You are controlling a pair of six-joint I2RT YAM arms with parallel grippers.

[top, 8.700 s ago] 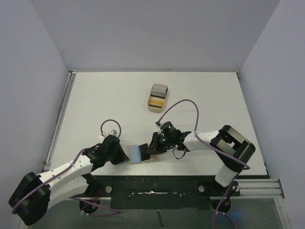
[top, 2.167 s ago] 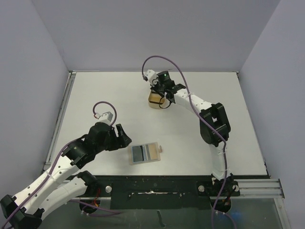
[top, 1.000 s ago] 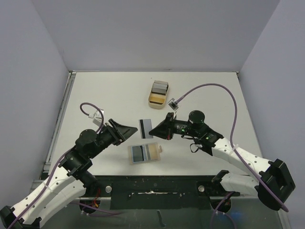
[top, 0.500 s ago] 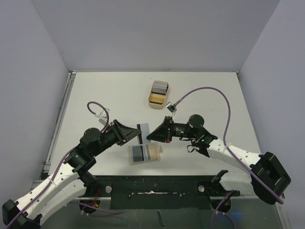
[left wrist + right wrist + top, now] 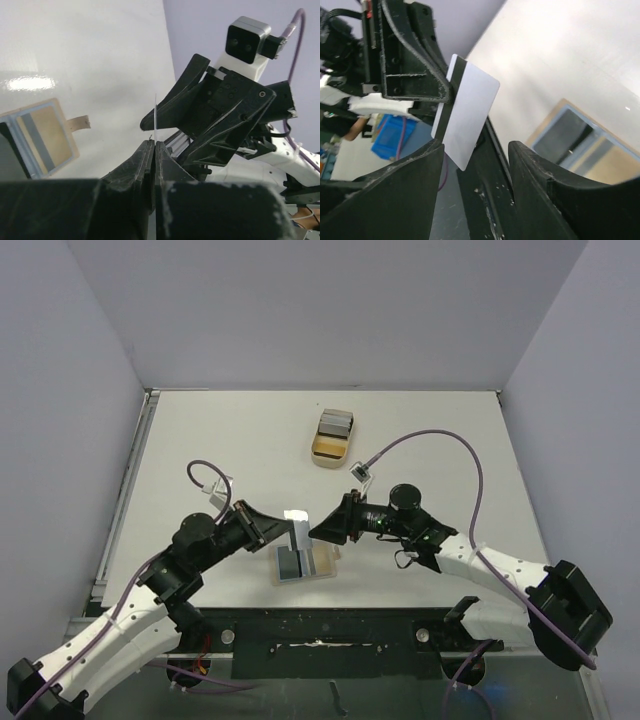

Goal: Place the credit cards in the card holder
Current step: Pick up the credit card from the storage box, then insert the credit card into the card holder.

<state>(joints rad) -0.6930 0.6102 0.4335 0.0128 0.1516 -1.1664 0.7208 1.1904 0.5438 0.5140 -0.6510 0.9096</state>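
Note:
A grey-white credit card (image 5: 297, 527) with a dark stripe hangs in the air just above the open tan card holder (image 5: 322, 562). My left gripper (image 5: 281, 530) is shut on the card's striped edge; the left wrist view shows the card edge-on (image 5: 155, 117) rising from the pinched tips (image 5: 154, 144). My right gripper (image 5: 322, 531) faces it from the right with its jaws open. Its fingers (image 5: 422, 165) stand apart on either side of the card (image 5: 470, 107) without gripping it. A blue-grey card with a dark stripe lies in the holder (image 5: 580, 167), whose strap tab (image 5: 79, 121) points right.
A tan rounded tray (image 5: 322, 453) stands at the back centre, with more cards (image 5: 336, 424) stacked at its far end. The table's front rail (image 5: 330, 625) runs just in front of the holder, between the two arm bases.
The card has passed from right to left: my left gripper shut on it and my right gripper opened. Both grippers and the card came a little nearer the holder.

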